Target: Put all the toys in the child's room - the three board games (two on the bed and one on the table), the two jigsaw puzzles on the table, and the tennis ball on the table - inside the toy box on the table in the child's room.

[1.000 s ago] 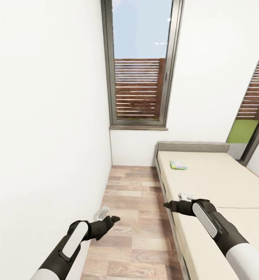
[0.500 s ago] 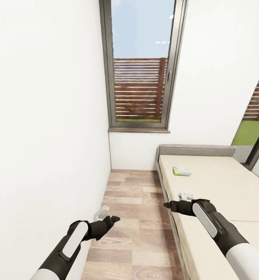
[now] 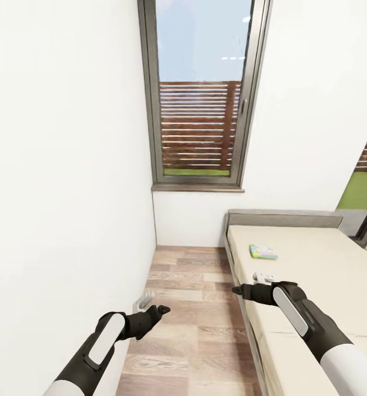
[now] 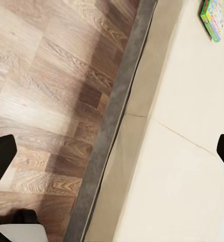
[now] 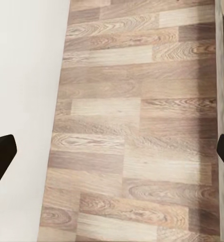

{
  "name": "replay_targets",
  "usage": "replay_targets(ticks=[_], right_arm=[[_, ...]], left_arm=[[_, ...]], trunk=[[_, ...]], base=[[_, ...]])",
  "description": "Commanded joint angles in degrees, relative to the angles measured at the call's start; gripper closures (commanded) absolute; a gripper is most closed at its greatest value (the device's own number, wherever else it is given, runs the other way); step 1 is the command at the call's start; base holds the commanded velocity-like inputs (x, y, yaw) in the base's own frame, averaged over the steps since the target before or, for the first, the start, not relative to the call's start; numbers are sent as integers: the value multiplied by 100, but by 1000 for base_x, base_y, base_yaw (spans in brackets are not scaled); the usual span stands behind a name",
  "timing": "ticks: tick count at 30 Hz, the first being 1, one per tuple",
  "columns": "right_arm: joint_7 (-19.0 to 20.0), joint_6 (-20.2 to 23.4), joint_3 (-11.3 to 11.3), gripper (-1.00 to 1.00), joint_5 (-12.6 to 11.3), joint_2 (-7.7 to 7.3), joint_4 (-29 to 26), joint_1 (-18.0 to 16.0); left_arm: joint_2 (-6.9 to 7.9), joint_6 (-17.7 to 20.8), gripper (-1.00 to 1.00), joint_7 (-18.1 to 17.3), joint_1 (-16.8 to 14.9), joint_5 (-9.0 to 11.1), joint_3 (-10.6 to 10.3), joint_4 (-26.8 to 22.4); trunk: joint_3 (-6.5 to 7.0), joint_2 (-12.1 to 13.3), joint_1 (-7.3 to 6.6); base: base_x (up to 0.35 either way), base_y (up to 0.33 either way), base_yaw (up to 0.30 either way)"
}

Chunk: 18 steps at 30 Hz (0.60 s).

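One board game (image 3: 263,251), a small flat box with a green edge and a multicolour print, lies on the beige bed (image 3: 315,275) near the headboard. It also appears in the left wrist view as the board game (image 4: 215,17) on the bed sheet (image 4: 187,151). My left gripper (image 3: 162,309) is open over the wood floor beside the bed, its fingers (image 4: 1,156) spread wide. My right gripper (image 3: 235,290) is open at the bed's near edge, well short of the box. The table, toy box, jigsaw puzzles and tennis ball are out of view.
A white wall (image 3: 67,192) runs close along the left. A tall dark-framed window (image 3: 200,93) stands ahead. A narrow strip of wood-plank floor (image 3: 194,308) lies between wall and bed. The bed's dark grey frame (image 4: 117,126) edges the floor.
The whole picture has shifted, so the camera has moved: window, bed and board game sit lower in the frame. Both arms hold the same pose.
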Motion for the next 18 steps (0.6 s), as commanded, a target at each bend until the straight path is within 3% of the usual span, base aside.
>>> replay_targets(ticks=[1,18], right_arm=[[3,19,13,-100,3,-6,-5,-6],[4,18,11,-100,3,1,-5,-6]], left_arm=[[0,13,-100,54,-4,60,-4,-8],[-6,11,-100,54,-4,53,-4,-8]], trunk=[[-13,-13,7],[-13,-13,7]], base=[[338,0,0],[338,0,0]])
